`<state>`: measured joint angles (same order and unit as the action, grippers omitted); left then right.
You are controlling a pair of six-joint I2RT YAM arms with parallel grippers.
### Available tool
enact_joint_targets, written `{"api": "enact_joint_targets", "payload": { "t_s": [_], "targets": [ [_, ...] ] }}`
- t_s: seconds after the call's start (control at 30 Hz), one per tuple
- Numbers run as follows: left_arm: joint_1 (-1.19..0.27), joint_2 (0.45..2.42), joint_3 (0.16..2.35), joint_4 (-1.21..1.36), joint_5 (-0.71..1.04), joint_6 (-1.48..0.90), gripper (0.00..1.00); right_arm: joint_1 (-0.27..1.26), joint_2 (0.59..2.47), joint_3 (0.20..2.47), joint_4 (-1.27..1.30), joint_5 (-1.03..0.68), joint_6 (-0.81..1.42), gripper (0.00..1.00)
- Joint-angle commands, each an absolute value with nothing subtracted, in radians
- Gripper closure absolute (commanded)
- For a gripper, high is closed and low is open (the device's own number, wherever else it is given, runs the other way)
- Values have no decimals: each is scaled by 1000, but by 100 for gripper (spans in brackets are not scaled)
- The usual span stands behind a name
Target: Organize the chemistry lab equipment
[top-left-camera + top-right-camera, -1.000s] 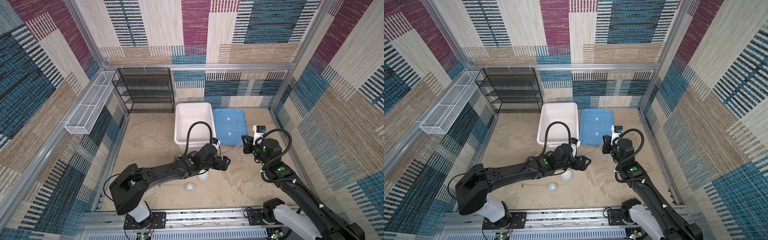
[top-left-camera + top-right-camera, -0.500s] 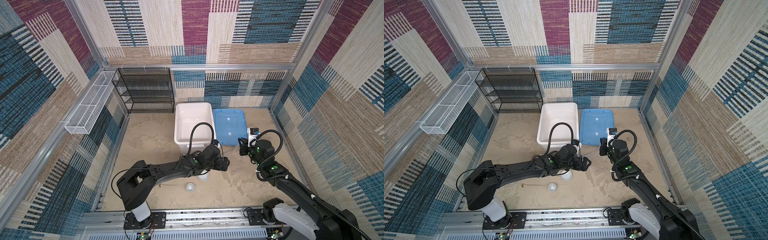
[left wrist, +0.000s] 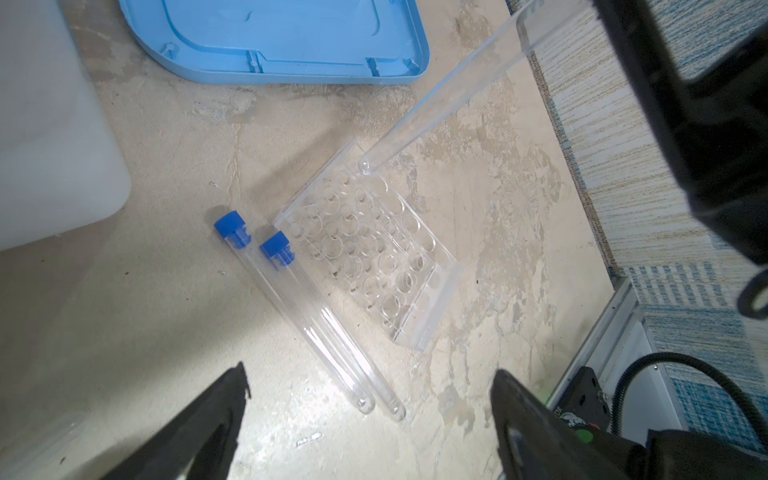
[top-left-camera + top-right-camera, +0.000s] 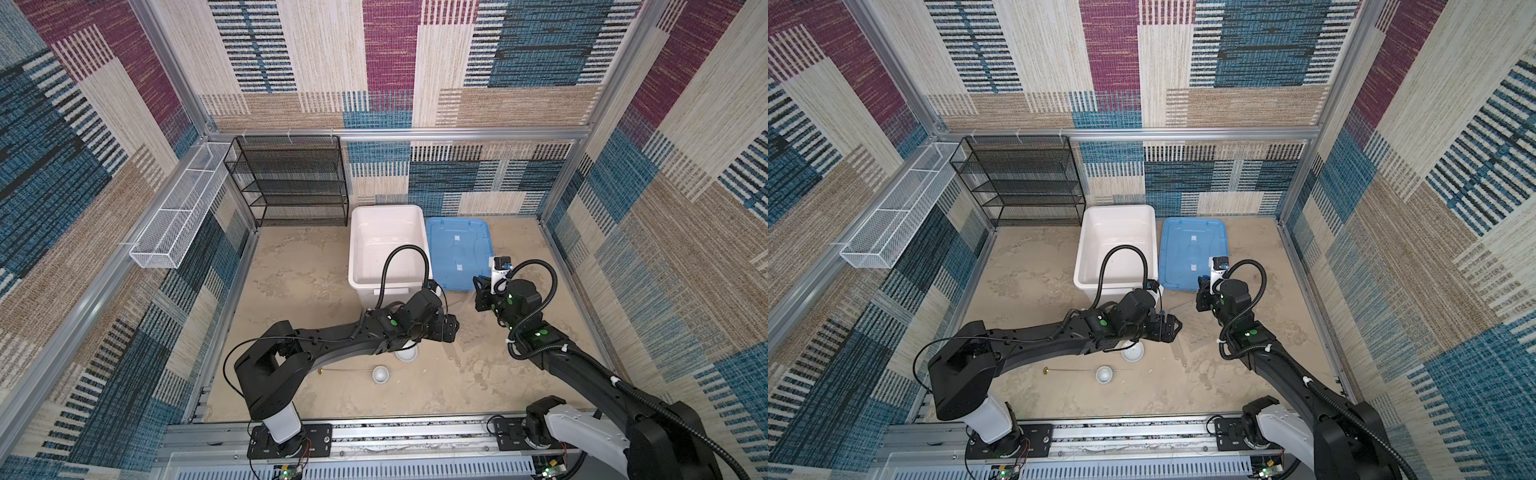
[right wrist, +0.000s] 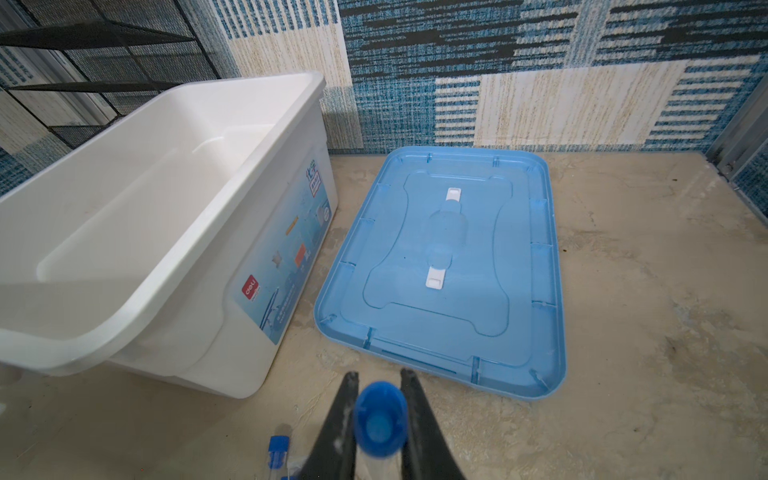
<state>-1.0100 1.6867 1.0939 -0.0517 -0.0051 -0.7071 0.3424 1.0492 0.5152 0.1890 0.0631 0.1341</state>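
A white bin (image 4: 386, 249) sits in the middle, with a blue lid (image 4: 457, 253) lying flat on its right. Two small white bowls (image 4: 380, 374) sit lower down, by a thin rod (image 4: 345, 369).

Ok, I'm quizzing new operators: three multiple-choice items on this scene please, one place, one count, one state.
1. The blue lid is: A on the table beside the white bin; B closing it; C on a shelf.
2. Blue-capped tubes lying beside the clear rack: A one; B four; C two.
3. The right pincer is: A open, empty; B shut on a tube; C holding a bowl.
1A, it lies next to the bin; 2C, two lie side by side; 3B, a blue cap sits between its fingers.
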Motion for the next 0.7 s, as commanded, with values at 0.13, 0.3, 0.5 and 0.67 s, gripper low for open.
{"api": "enact_joint_targets", "payload": {
  "t_s": [0.13,0.3,0.5,0.67],
  "targets": [
    [-1010,1674,1091,-69,-51,-711,7,345,1065,504,228,72,129,83],
    [-1013,1668,1086,-79,-83,-718,7,347,1080,501,233,63,121,82],
    [-1015,1668,1083,-79,-92,-718,7,354,1098,488,235,68,117,79],
    [-1016,1669,1083,-83,-99,-720,7,360,1107,483,231,67,118,70]
  ]
}}
